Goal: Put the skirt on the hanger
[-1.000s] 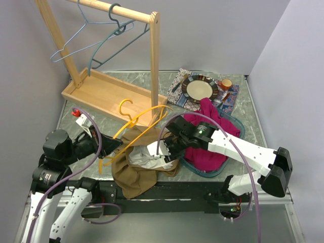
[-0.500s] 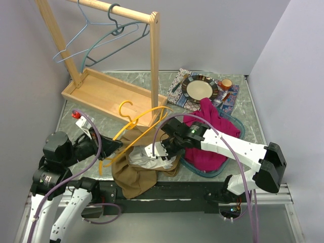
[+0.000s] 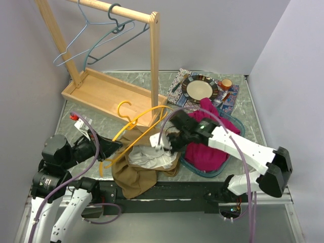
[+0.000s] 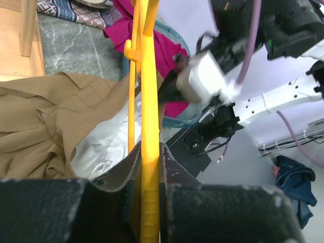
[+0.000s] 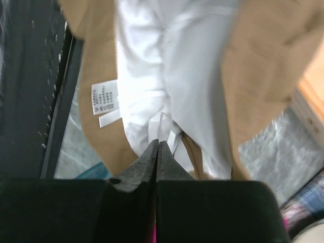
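Skirt lies crumpled; left claw clamps yellow hanger, right claw pinched shut, grasp unclear.

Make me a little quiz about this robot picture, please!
1. True or false: the yellow hanger hangs on the wooden rack.
2. What colour is the cloth in the blue tray? A green, B pink, C black.
3. How many hangers hang on the wooden rack?

Key
1. False: the left gripper holds it.
2. B.
3. Two.
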You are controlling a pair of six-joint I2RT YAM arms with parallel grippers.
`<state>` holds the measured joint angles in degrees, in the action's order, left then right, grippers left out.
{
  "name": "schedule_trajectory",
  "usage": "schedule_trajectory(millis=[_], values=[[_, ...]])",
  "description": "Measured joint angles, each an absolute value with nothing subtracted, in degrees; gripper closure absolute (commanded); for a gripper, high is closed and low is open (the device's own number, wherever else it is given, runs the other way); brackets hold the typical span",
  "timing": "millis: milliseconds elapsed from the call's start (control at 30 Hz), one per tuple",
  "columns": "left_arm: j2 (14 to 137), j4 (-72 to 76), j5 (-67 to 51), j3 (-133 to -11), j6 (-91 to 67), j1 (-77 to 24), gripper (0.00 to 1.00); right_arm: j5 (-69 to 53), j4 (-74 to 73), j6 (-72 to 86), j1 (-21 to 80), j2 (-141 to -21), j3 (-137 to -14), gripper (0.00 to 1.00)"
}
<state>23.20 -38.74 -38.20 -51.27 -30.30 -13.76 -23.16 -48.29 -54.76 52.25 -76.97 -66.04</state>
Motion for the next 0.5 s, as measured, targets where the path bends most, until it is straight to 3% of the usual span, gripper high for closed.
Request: schedule_trajectory(millis=[300,500], values=[[18.39,-32.42,-36.95,-44.53,-38.83,-13.76,0.99,-38.13,-36.91,-37.52,36.75,-64.05,-58.85,1.00],[15.81,-31.53,-34.92,-44.31,-42.50,-13.76,0.99,-42.96,-26.55,-22.96,30.13,-62.59,-54.28,1.00]])
